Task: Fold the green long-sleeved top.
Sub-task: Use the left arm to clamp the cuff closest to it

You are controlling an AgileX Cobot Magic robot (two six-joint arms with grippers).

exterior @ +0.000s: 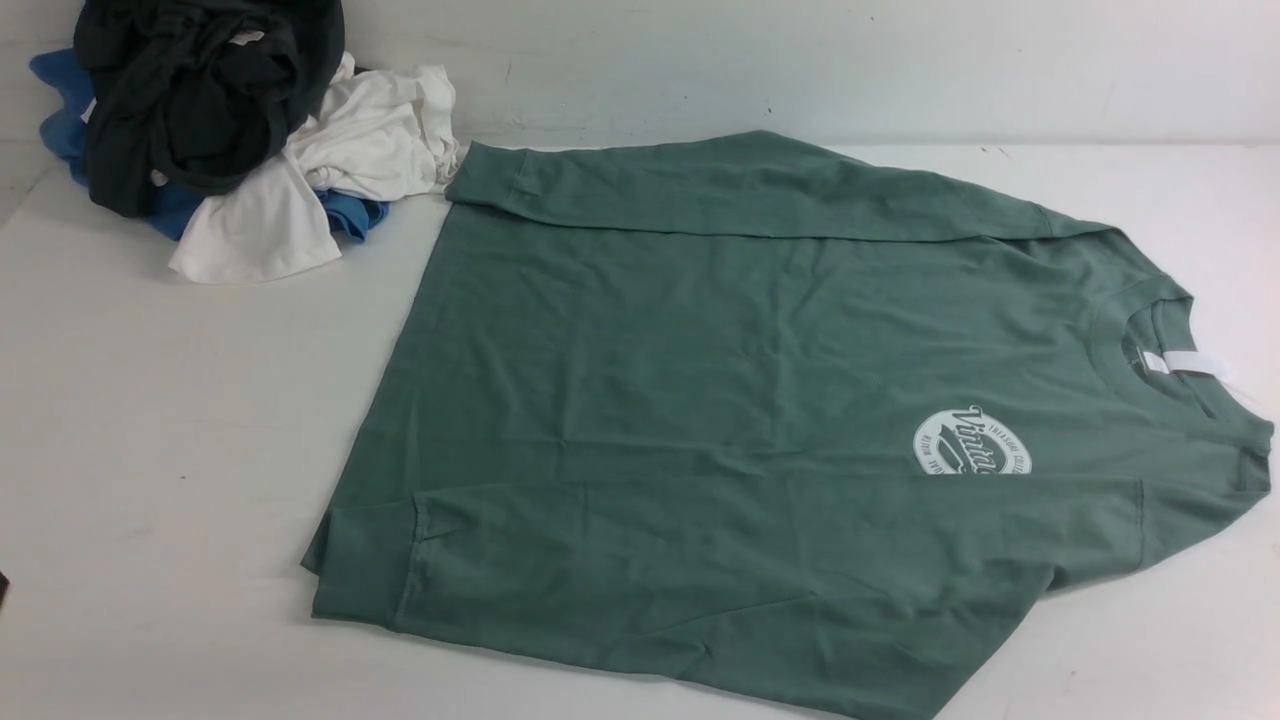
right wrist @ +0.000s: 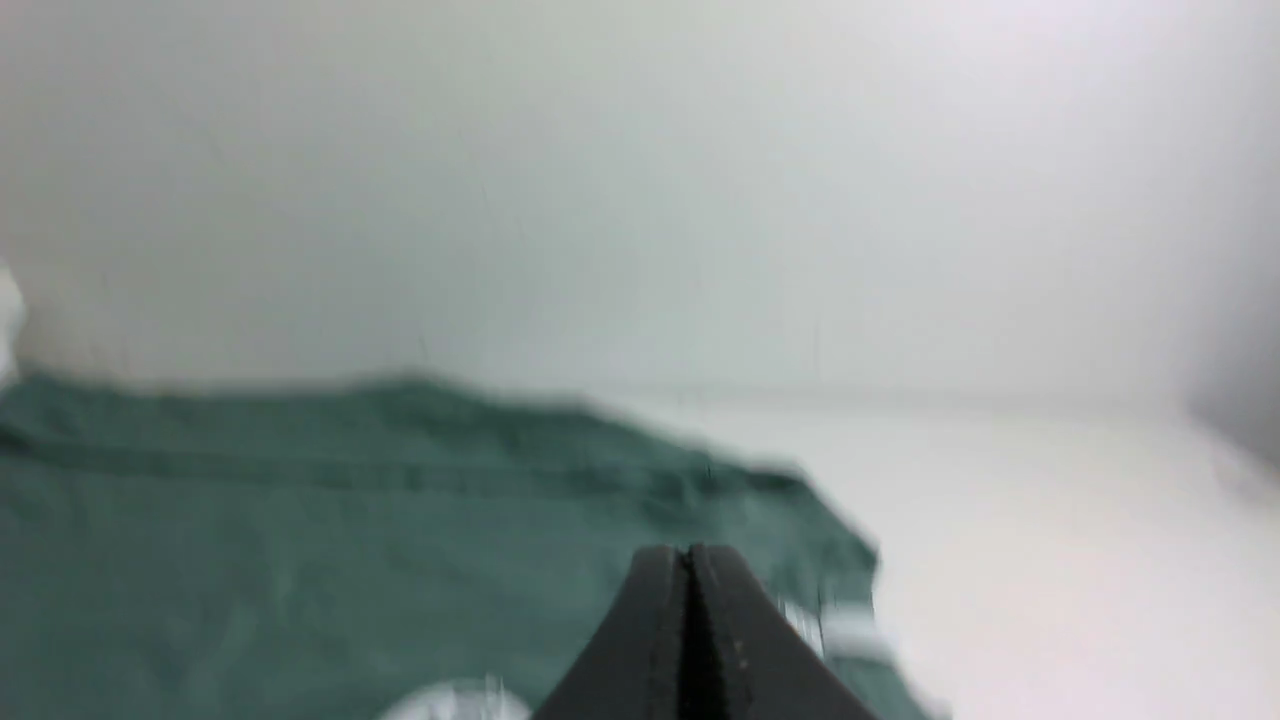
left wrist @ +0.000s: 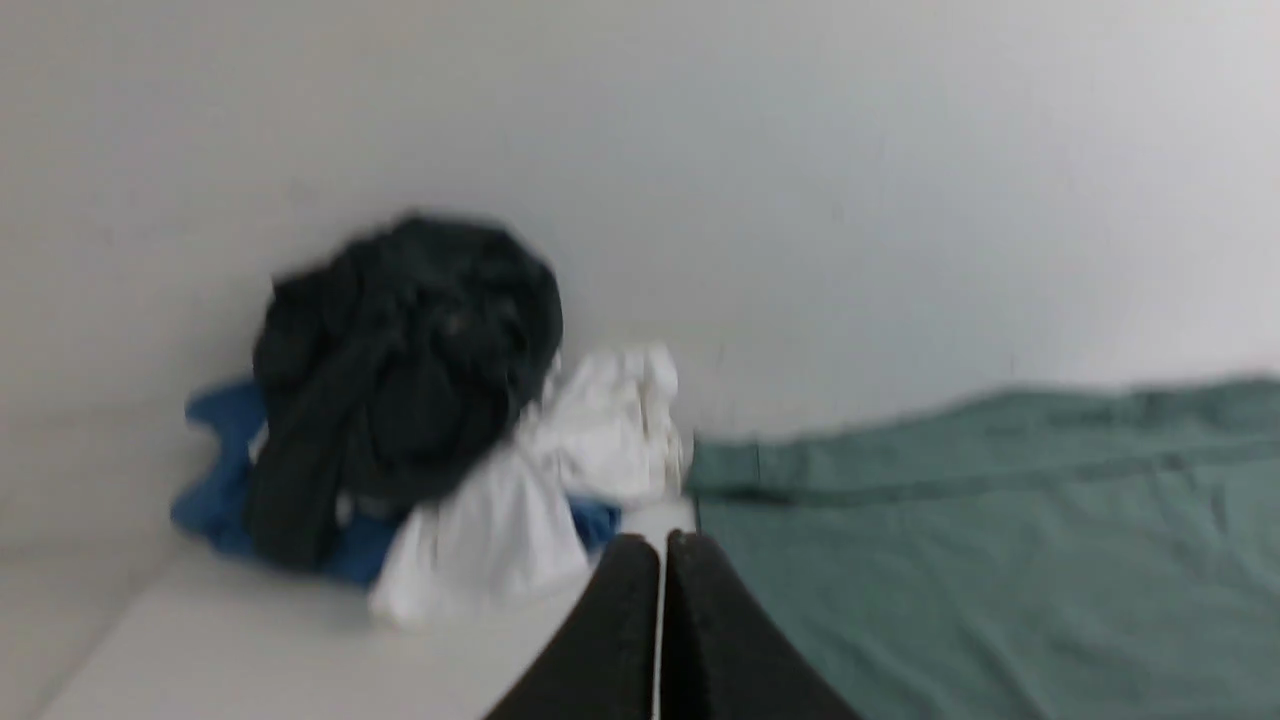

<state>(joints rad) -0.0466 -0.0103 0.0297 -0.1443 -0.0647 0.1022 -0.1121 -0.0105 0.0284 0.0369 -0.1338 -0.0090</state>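
White table lies open left of green long-sleeved top; left end effector, right end effector both closed.

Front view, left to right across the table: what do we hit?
dark garment → white garment → green long-sleeved top → chest logo → neck label. Blue garment skipped: it peeks out on both sides of the pile.

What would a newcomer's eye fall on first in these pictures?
The green long-sleeved top spreads flat across the white table, both sleeves folded over its body, neck to the right. At the far left corner a dark garment is heaped atop a white garment and a blue garment.
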